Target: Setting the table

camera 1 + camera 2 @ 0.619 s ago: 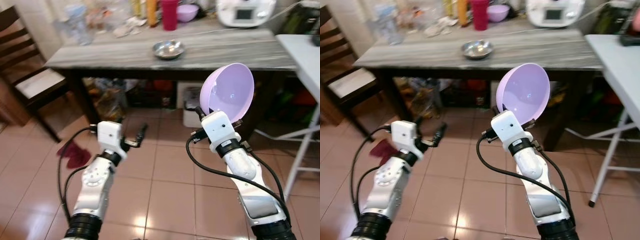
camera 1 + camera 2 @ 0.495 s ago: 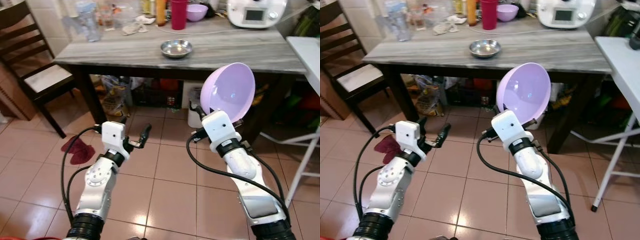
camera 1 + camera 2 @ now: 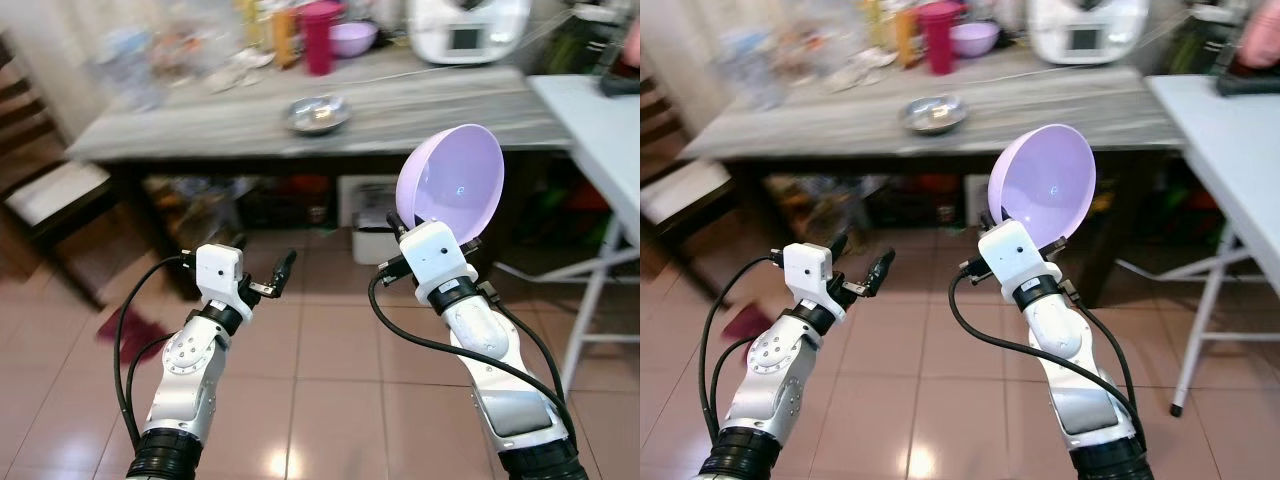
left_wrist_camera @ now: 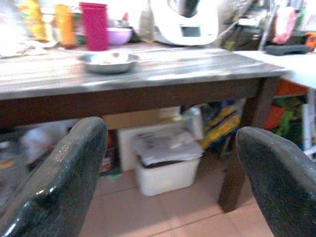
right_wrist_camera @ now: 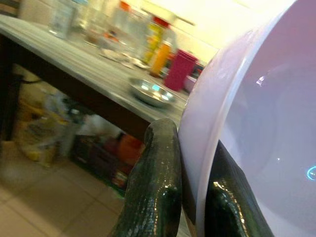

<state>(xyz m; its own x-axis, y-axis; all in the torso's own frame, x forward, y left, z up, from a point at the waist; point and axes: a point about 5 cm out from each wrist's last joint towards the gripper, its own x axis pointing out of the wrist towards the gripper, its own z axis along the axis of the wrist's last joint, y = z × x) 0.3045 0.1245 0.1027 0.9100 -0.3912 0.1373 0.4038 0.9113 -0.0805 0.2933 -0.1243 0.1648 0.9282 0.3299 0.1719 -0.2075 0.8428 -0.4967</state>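
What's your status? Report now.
Right gripper shut on purple bowl, held on edge. Left gripper open, empty. Table ahead; steel bowl sits there.

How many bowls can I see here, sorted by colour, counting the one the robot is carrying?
Purple bowls: 2, the large purple bowl pinched at its rim in the right gripper, and the small purple bowl at the back of the table.
Silver bowls: 1, the metal bowl near the table's front edge.
Total: 3 bowls.
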